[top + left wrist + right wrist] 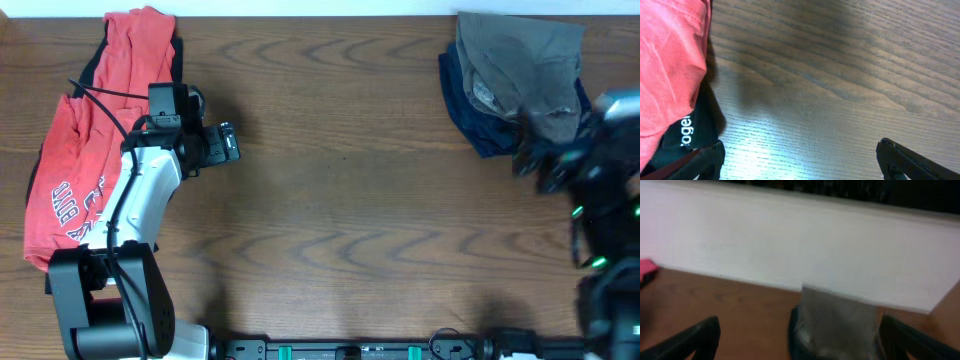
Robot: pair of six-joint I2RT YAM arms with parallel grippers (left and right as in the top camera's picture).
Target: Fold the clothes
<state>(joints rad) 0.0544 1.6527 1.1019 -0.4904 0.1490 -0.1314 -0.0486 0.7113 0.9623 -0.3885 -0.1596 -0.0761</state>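
Note:
An orange-red T-shirt (80, 150) with white lettering lies crumpled at the table's left, and a black garment (95, 65) peeks out beneath it. My left gripper (230, 143) hovers just right of the shirt, open over bare wood. In the left wrist view the shirt (670, 65) and the black garment (690, 135) sit beside the left finger; the gripper (800, 162) holds nothing. Grey-khaki shorts (525, 65) lie on a dark navy garment (470, 115) at the back right. My right gripper (538, 165), blurred, stands open just in front of this pile. In the right wrist view the shorts (840, 325) lie ahead between the spread fingers (690, 340).
A brown wooden table (350, 200) stretches between the two piles. A white wall (790, 245) borders its far edge. The arm bases and a rail (350, 350) run along the front edge.

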